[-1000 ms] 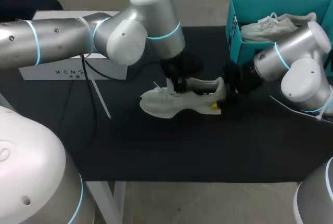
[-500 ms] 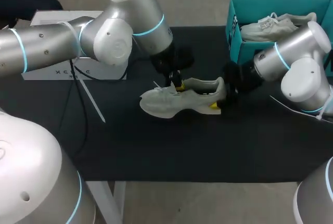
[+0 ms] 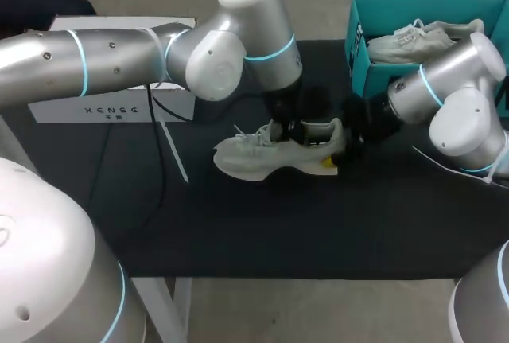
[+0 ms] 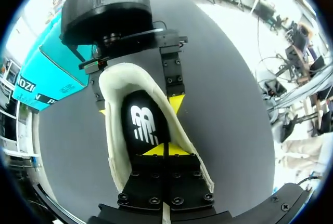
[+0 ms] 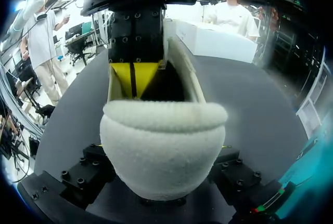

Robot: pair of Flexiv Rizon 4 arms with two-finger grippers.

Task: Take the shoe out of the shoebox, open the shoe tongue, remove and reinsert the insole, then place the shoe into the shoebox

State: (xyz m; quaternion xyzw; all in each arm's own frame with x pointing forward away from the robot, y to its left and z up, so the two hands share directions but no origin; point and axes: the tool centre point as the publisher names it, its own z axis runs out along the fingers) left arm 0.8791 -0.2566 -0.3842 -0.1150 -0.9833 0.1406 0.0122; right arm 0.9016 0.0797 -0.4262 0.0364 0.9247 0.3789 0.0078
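Working the insole step, by my read. White knit sneaker [image 3: 250, 160] sits on its sole on the black fabric mat [image 3: 318, 224], near the teal cardboard shoebox [image 3: 358, 60], heel end toward the shoebox.

Right gripper [image 3: 338, 148] is clamped across the heel, one finger on each side. Left gripper [image 4: 165, 150] is down inside the shoe mouth with its yellow tips pressed together, no gap, over the black foam insole [image 4: 143, 125]. Can't tell if any insole edge is caught between them.

To do it well:
- Heel clamp low and firm, so the sneaker doesn't lift with the insole.
- Left tips likely need to part, hook the insole edge at the heel end, then re-pinch.
- Peel slowly along the shoe. The insole looks thin and floppy, and will probably fold or snag on the padded collar.
- Left fingers sit close to the right fingers, so there's a collision risk.

Surface: the mat looks matte, probably decent grip. A second pale sneaker [image 3: 421, 40] lies inside the shoebox. A flat white cardboard box [image 3: 79, 111] lies well apart from the shoebox, beyond the sneaker. I'd park the insole on the mat, on the sneaker's side away from the shoebox.
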